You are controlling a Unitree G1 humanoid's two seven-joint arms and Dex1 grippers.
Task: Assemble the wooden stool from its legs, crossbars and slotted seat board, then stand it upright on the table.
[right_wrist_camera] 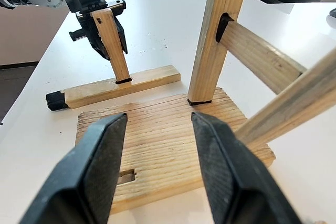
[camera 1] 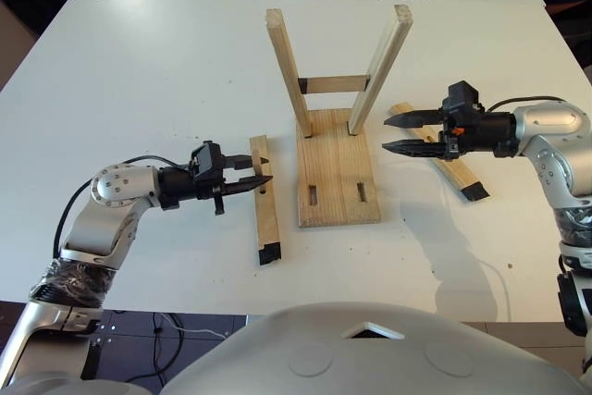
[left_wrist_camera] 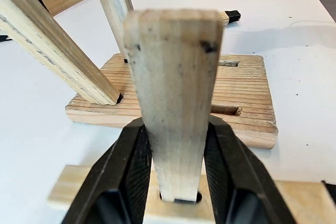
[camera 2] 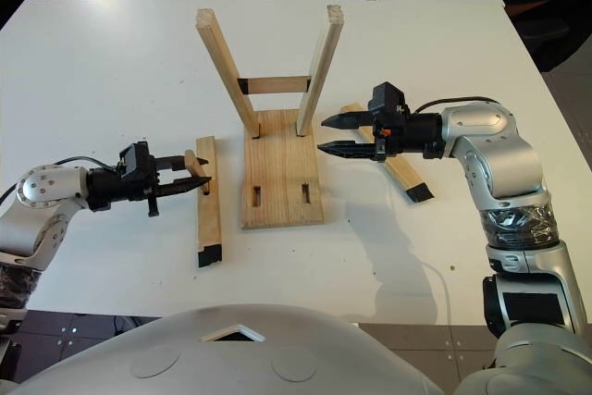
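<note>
Nearest the white table's (camera 1: pixel 139 256) front edge, your left gripper (camera 1: pixel 266 173) clamps a short wooden crossbar (left_wrist_camera: pixel 176 93) pegged in a flat-lying pale wooden leg (camera 1: pixel 265 224); tilting could unseat it, while your right gripper (camera 1: pixel 386 133) gapes.

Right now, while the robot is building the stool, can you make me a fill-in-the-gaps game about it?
The seat board lies on the table with ___ legs standing in it, joined by a crossbar.
The left gripper is shut on a short bar pegged into a loose leg lying on the board's ___ side.
The right gripper is ___ and holds nothing.
The two near slots in the board are both ___.
Missing words: two; left; open; empty.
</note>
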